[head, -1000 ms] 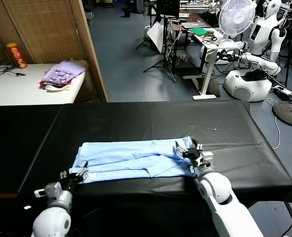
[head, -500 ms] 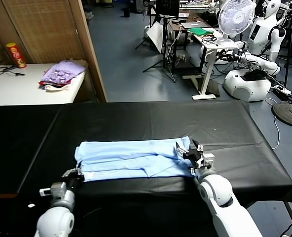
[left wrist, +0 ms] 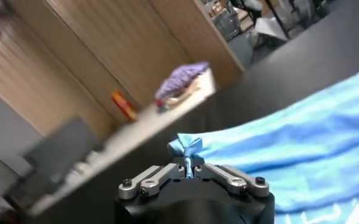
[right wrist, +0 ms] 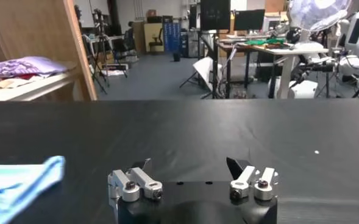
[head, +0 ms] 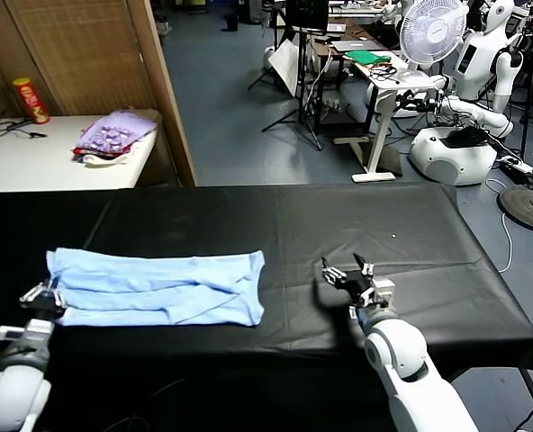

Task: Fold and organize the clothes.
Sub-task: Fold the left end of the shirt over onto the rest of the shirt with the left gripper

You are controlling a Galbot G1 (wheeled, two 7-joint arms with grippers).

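The T-shirt's [head: 158,286] left edge is pinched by the closed left claw [head: 41,294]; the right claw [head: 346,274], wide open and empty, is kept on bare counter [head: 275,225].

A robotics lab: white humanoid robot [head: 483,63], desks with monitors [head: 307,13], standing fan [head: 431,31]

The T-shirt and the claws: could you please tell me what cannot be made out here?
- T-shirt, head view: its underside and how many layers are folded, hidden by its own top layer.
- T-shirt, left wrist view: cut off by the frame edge.
- Left claw, head view: its grip on the hem, too small; the left wrist view shows it.
- Right claw: nothing held; its body cut off below.
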